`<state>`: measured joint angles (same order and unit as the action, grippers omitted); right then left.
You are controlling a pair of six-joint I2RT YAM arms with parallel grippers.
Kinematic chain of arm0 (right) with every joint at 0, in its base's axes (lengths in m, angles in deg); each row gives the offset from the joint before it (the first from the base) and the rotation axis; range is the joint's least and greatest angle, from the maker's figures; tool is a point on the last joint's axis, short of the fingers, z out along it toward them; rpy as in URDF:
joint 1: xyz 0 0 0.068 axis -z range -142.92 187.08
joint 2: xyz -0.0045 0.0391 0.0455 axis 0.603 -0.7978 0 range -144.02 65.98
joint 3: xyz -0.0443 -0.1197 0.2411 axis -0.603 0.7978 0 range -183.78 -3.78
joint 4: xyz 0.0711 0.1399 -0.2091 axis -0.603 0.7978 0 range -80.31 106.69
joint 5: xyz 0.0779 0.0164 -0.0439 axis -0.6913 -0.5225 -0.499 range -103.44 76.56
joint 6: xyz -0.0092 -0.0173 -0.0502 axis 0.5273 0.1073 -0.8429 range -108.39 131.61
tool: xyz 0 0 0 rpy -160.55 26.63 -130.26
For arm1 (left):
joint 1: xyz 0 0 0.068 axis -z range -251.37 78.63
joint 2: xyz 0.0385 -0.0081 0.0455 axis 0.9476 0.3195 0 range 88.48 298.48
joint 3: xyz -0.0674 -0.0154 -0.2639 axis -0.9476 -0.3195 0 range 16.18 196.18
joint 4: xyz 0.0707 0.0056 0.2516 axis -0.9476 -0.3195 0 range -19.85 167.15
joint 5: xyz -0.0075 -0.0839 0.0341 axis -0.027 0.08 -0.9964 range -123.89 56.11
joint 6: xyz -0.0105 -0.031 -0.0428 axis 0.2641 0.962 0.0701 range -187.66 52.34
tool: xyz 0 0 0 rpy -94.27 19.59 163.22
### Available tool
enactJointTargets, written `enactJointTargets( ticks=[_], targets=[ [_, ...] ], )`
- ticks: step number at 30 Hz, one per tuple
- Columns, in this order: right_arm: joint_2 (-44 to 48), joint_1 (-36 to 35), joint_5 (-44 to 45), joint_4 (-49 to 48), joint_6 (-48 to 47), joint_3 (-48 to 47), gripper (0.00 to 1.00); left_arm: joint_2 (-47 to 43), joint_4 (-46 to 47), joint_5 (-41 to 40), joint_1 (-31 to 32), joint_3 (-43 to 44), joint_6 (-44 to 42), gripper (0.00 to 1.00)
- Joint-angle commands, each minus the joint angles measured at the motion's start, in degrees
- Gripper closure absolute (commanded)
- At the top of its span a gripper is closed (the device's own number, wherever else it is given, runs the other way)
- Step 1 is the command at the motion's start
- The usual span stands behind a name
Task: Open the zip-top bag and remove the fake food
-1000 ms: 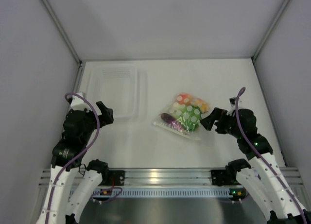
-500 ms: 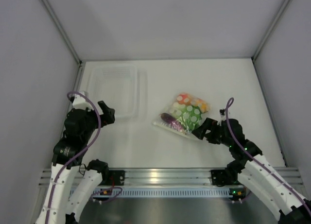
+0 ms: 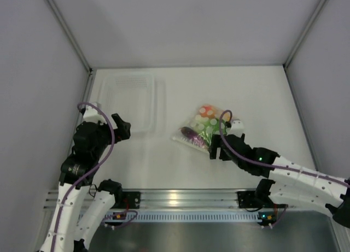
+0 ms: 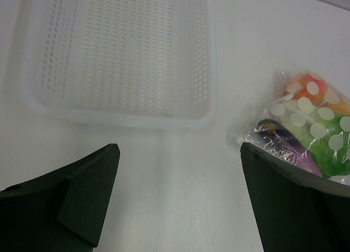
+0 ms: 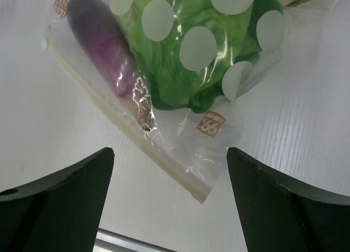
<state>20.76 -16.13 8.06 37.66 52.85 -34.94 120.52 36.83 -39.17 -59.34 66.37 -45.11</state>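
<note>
CHANGE: right gripper (image 3: pixel 215 149) is swung from the 3 o'clock side of the zip-top bag (image 3: pixel 203 126) to its 6 o'clock zip edge, so a pinch on the seal is judged next | TOOL: jaws are spread wide, slightly narrowed, nothing grasped | BAG: sealed, laid just right of table centre, eggplant (image 5: pixel 101 50) and lettuce (image 5: pixel 186 60) enclosed | left gripper (image 4: pixel 179 151): spread, empty

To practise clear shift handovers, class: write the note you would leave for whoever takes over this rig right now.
Left gripper: open, empty, near the tray.
Right gripper: open, at the zip edge of the zip-top bag, holding nothing.
Bag lies flat mid-table; eggplant, lettuce and orange fruits inside.
Done: nothing opened or removed.
Left to do: grip the bag, open the zip, take out the food.
</note>
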Motion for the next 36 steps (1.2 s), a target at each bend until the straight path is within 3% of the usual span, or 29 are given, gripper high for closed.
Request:
enactJointTargets(
  ticks=[1, 7, 15, 22, 27, 36],
  targets=[
    [-8.10, -9.76, 21.10, 8.40, 4.46, -7.76, 0.14, 0.22, 3.14, 1.15, -0.25, -0.01, -0.48, 0.02],
    [-23.66, -19.81, 32.28, 19.84, 4.92, -18.23, 0.11, 0.05, 3.31, 1.32, -0.25, -0.01, -0.57, 0.02],
    [-31.34, -20.88, 33.00, 15.55, -7.45, -19.47, 0.11, -0.30, 3.49, 1.94, -0.25, -0.18, -0.66, 0.02],
    [-41.16, -20.97, 33.26, 13.43, -11.79, -21.93, 0.07, -0.83, 3.49, 1.94, -0.25, -0.27, -0.75, 0.02],
    [-46.19, -20.88, 41.69, 17.56, -9.94, -25.18, 0.18, -1.18, 3.58, 2.03, -0.17, -0.27, -0.75, 0.02],
    [-51.55, -17.81, 44.59, 14.84, -13.37, -25.36, 0.35, -1.88, 3.67, 1.94, -0.08, -0.36, -0.75, 0.02]
  ],
)
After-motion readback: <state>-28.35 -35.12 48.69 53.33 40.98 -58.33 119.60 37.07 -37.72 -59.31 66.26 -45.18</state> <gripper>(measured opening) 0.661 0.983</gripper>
